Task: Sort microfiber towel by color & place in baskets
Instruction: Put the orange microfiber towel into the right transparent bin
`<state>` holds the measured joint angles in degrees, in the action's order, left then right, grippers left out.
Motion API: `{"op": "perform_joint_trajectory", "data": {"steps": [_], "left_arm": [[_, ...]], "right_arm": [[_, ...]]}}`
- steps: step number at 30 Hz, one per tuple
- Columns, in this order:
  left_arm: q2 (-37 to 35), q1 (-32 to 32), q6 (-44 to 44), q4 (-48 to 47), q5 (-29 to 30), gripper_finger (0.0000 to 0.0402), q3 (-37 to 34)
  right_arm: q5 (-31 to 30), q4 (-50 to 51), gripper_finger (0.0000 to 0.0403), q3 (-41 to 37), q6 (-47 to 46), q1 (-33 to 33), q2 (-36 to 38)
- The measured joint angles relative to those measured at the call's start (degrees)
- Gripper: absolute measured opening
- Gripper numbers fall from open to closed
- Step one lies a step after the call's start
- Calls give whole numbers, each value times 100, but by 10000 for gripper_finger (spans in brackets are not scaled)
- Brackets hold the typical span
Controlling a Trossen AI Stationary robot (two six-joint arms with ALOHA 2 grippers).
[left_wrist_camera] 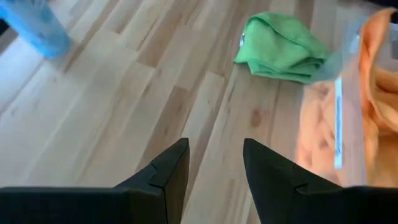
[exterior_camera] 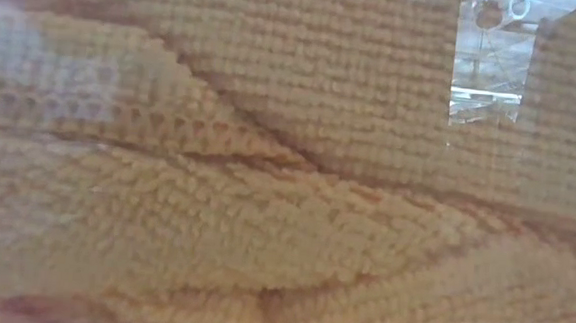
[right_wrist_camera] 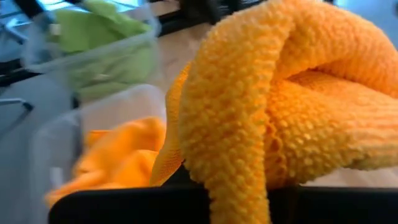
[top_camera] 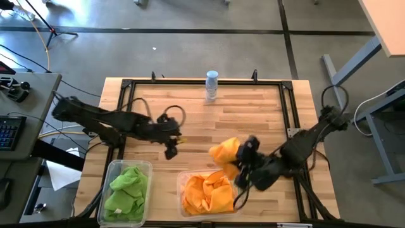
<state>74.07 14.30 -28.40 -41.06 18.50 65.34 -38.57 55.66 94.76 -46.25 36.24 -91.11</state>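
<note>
My right gripper (top_camera: 245, 158) is shut on an orange microfiber towel (top_camera: 226, 152), which it holds in the air just beyond the far rim of the wider basket (top_camera: 182, 183). That basket holds more orange towels (top_camera: 207, 193). The narrower basket (top_camera: 149, 167) at the near left holds green towels (top_camera: 128, 189). My left gripper (left_wrist_camera: 214, 146) stands open above bare wood at mid-table with nothing between its fingers. Ahead of it a loose green towel (left_wrist_camera: 283, 46) lies on the table. The high view does not show that towel. My right gripper has the orange towel bunched in thick folds (right_wrist_camera: 239, 168). The cloth itself covers the fingers, so which part they are on cannot be told. It comes in slanting down from the table's right side. The towel is lifted clear of the table and hangs in slack loops around the gripper.
A small clear bottle (top_camera: 211, 85) stands near the table's far edge. A black frame rail (top_camera: 190, 82) runs around the tabletop. The low view is filled by orange cloth (exterior_camera: 267, 180). Bare wood lies between the bottle and the baskets.
</note>
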Motion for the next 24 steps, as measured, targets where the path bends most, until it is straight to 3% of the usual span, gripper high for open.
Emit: {"op": "perform_joint_trajectory", "data": {"steps": [8, 16, 24], "left_arm": [[-1217, 257, -247, 555, 2, 137, -1198], [-1508, 452, -147, 501, -111, 137, -1353], [-1497, 571, -69, 488, -140, 137, -1355]], "right_arm": [[599, 908, 5, 2250, -758, -37, -1804], [1507, 1588, 5, 3986, -2453, -154, -3298], [2213, 1375, 5, 3722, -4102, -121, -3504]]}}
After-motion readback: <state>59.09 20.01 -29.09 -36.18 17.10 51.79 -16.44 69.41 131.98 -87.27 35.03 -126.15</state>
